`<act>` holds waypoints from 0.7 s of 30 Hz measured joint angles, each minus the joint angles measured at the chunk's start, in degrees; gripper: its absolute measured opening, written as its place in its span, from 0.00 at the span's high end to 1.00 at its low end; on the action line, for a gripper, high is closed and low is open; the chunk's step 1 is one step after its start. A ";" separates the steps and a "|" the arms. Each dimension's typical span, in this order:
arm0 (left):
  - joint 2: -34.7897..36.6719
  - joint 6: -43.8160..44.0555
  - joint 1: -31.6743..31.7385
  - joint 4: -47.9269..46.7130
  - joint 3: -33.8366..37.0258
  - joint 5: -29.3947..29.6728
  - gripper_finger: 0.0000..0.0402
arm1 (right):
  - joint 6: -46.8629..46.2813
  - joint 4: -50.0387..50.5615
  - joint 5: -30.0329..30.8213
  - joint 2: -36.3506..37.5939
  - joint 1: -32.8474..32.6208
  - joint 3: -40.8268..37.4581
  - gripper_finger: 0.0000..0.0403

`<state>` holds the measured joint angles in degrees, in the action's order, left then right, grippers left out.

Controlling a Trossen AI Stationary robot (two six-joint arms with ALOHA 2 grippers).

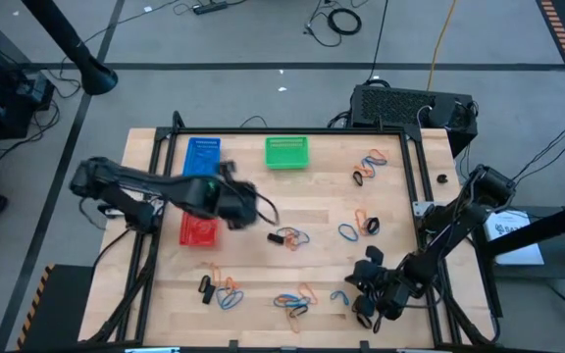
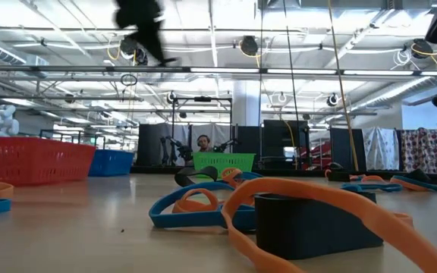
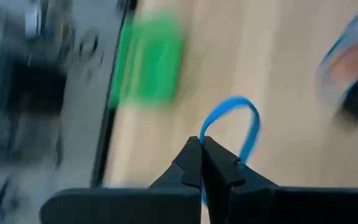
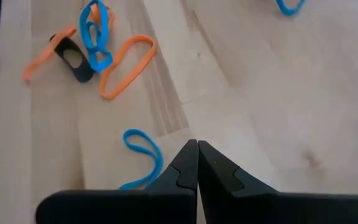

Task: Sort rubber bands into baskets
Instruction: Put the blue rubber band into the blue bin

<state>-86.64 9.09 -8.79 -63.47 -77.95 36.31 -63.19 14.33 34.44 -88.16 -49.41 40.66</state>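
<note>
Just beside the red basket (image 1: 198, 230), on its far side toward the green basket (image 1: 286, 151), the left hand (image 1: 238, 204) is clamped on a blue rubber band (image 3: 232, 124), apparently lifted clear of the surface (image 1: 322, 270). Only a thin edge is pinched, so a quick swing could flick the loop free short of the blue basket (image 1: 202, 157). The right hand (image 1: 369, 306) waits pressed together, well apart from the red basket, by the loose bands.

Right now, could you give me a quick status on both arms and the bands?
Left gripper shut on a blue band, above the table near the red basket. Right gripper shut, empty, at the near right corner. Many bands unsorted.
</note>
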 joint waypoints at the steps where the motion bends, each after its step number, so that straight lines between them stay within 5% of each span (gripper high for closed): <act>1: 0.98 2.25 1.57 -4.85 0.07 -0.03 1.00 | 2.20 0.00 -0.03 0.00 0.34 0.00 1.00; 7: 6.05 6.56 15.84 -15.63 5.72 1.31 1.00 | 13.31 -2.93 0.06 0.00 3.09 0.00 1.00; 15: 6.52 -3.32 37.02 0.99 16.62 1.01 0.99 | 20.59 -7.20 -0.05 0.02 4.79 0.00 1.00; 21: 3.77 -8.41 44.74 8.16 19.52 -3.36 0.94 | 20.35 -7.24 -0.31 0.02 4.81 0.00 1.00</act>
<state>-82.87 0.69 35.94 -55.31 -58.43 32.95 -42.84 7.09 34.13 -88.14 -44.60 40.66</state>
